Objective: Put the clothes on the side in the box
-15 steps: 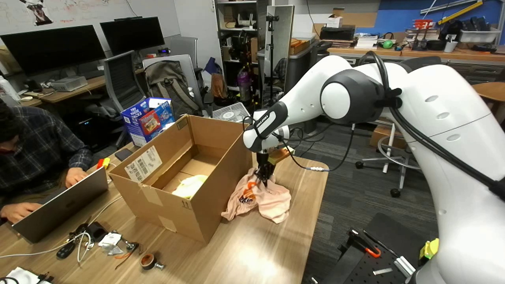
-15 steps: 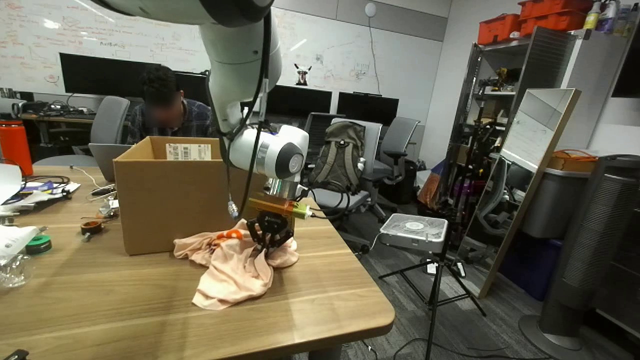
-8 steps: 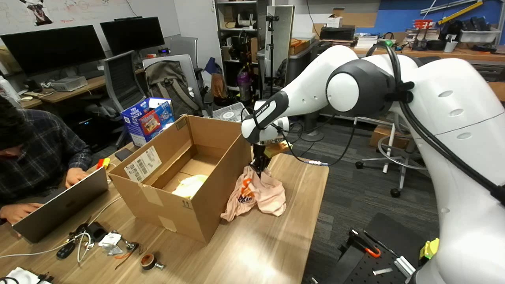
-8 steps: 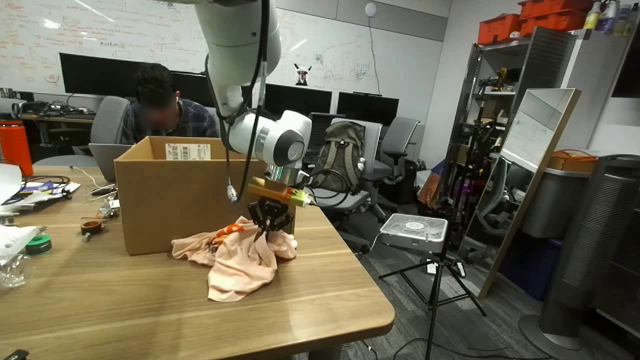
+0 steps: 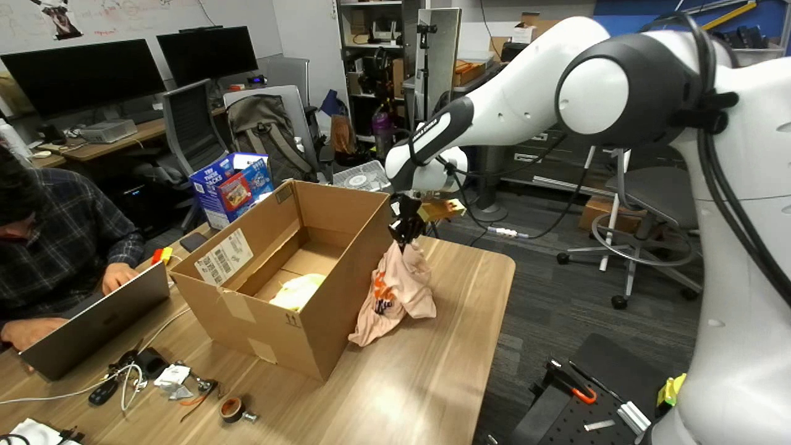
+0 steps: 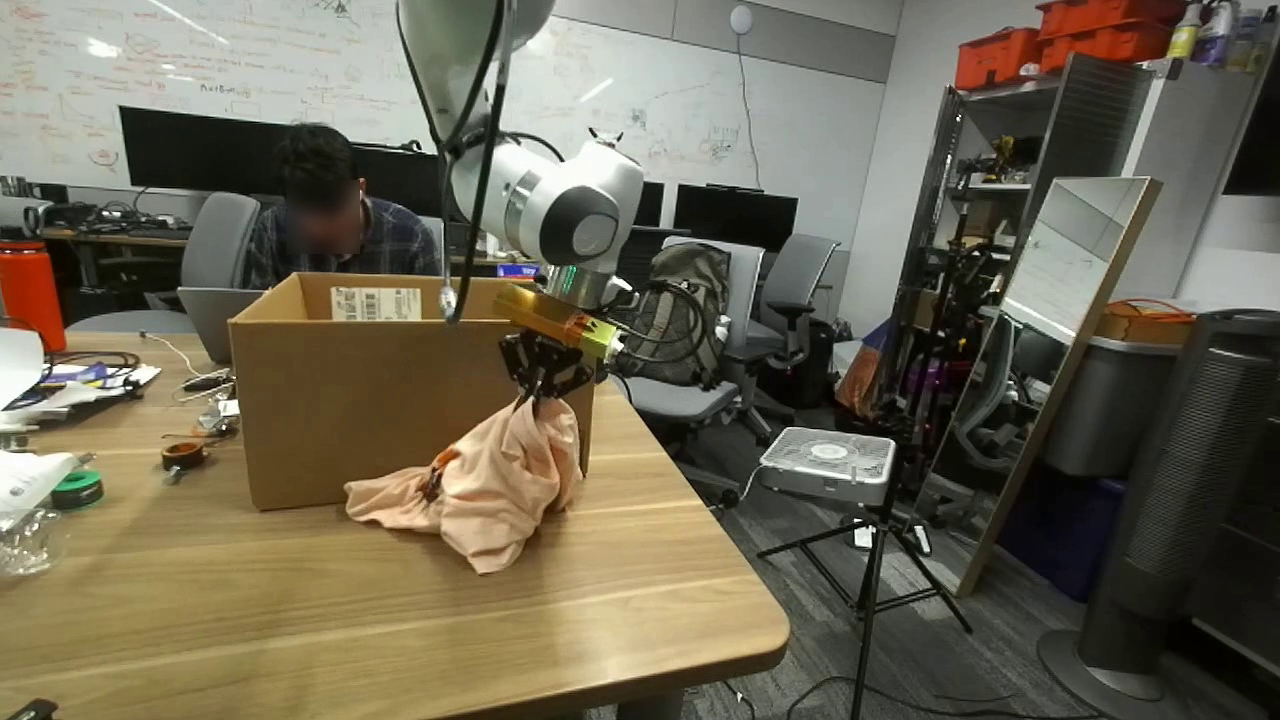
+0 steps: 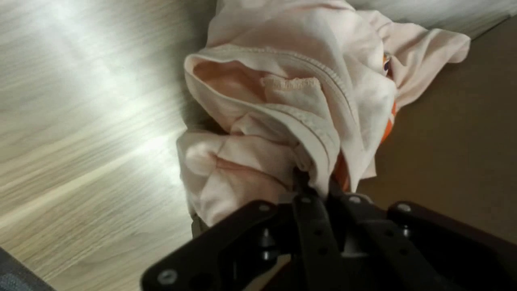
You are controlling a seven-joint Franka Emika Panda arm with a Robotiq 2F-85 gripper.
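In an exterior view the pincer (image 6: 532, 397) is clamped on the peach garment (image 6: 505, 475), which hangs at its six o'clock, one end resting toward eight on the worktop (image 6: 650, 600). The box (image 6: 370, 410) stands at nine, a pale yellow garment (image 5: 298, 293) inside. In the wrist view a hem (image 7: 320, 163) seems pinched.

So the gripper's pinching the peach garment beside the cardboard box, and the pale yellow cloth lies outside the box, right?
No, the pale yellow cloth lies inside the cardboard box, as an exterior view shows. The gripper is pinching the peach garment beside the box.
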